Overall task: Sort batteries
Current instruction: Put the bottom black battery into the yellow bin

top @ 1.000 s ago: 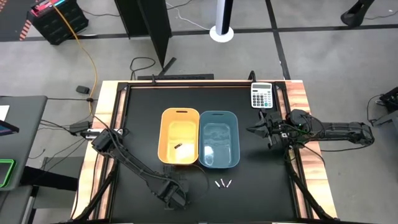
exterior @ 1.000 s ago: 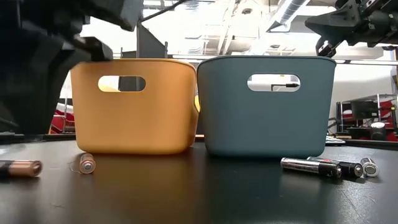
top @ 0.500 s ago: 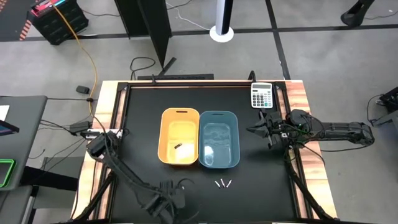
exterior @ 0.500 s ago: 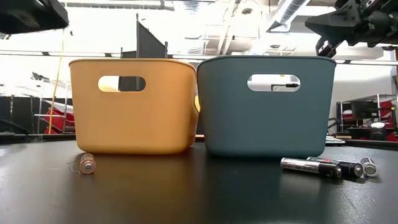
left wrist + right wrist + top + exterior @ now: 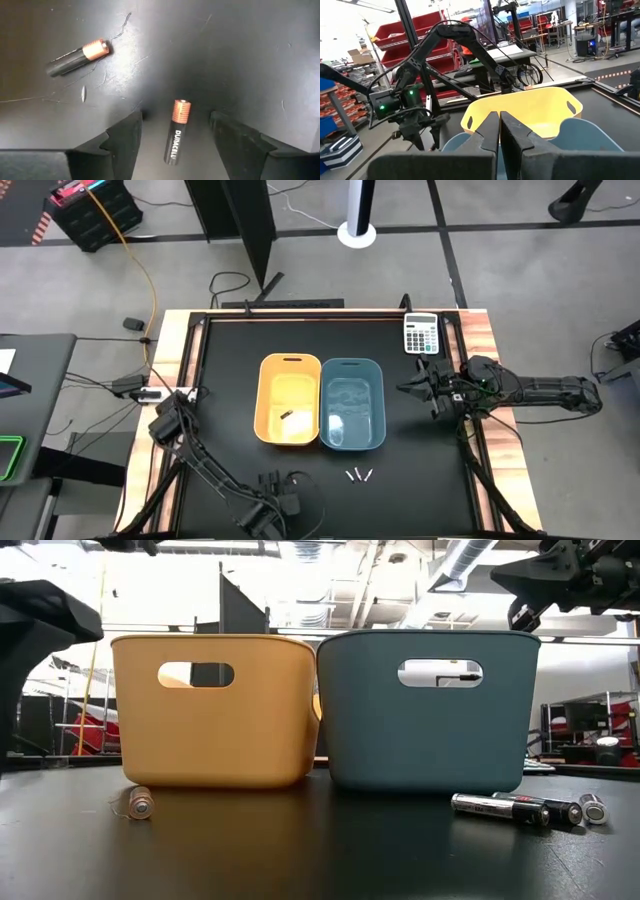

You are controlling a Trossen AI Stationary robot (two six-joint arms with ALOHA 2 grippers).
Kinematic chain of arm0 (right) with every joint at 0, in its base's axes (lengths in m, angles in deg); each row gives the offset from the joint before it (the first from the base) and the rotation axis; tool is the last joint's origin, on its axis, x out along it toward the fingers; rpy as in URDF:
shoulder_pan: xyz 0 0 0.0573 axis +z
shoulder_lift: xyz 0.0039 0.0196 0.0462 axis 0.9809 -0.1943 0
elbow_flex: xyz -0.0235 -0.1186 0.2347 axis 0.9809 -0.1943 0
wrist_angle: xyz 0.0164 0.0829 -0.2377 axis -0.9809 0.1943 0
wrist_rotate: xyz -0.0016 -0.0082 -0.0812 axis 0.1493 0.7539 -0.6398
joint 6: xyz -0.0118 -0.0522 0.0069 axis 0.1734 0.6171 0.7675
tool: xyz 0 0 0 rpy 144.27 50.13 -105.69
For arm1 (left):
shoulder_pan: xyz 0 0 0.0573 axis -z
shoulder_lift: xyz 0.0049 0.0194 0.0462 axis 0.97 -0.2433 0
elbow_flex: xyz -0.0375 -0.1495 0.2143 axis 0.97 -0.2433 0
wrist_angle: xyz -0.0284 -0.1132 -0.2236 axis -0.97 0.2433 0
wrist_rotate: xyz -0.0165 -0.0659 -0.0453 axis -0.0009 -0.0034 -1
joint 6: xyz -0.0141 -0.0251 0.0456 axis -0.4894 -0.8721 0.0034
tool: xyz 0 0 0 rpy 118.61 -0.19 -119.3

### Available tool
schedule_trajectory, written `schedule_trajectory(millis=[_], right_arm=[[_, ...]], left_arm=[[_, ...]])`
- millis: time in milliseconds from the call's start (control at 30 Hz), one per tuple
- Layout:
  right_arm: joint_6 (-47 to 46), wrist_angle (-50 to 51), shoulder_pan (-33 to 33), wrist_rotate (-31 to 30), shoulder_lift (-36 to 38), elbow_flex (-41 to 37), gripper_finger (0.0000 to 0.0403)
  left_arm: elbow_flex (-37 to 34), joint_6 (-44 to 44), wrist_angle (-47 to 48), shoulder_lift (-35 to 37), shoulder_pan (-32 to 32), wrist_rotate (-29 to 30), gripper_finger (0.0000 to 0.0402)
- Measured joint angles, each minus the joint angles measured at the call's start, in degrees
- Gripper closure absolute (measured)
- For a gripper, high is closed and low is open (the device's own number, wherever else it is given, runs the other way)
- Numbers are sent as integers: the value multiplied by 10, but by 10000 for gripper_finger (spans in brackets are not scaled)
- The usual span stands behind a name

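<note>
Black tabletop, high view: left gripper [image 5: 272,502] low at the near edge; right gripper [image 5: 415,388] waits beside the blue bin [image 5: 352,403]; one battery lies in the yellow bin [image 5: 290,400].

Low view: three batteries [image 5: 525,808] lie right, close together.

Left wrist: fingers [image 5: 122,137] spread, straddling the copper-top battery [image 5: 177,131]; lower squarely, close mid-body. A second battery [image 5: 77,56] lies clear.

Right wrist: fingers [image 5: 487,135] closed, empty.

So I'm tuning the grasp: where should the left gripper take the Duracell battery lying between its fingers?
Across the black mid-body of the Duracell battery, coming straight down. It lies flat, lengthwise between the open fingers of the left gripper, so closing should pinch its round sides.
</note>
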Motion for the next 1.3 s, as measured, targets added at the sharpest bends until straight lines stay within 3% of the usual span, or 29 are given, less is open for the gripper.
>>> schedule_trajectory(millis=[467,700,1300], right_arm=[[1,1,0,0,0,0,369],[2,1,0,0,0,0,369],[2,1,0,0,0,0,369]], left_arm=[[-17,19,-9,-1,-5,-29,316],[-18,52,-10,-1,-21,-49,368],[-6,76,-1,-2,-37,-74,383]])
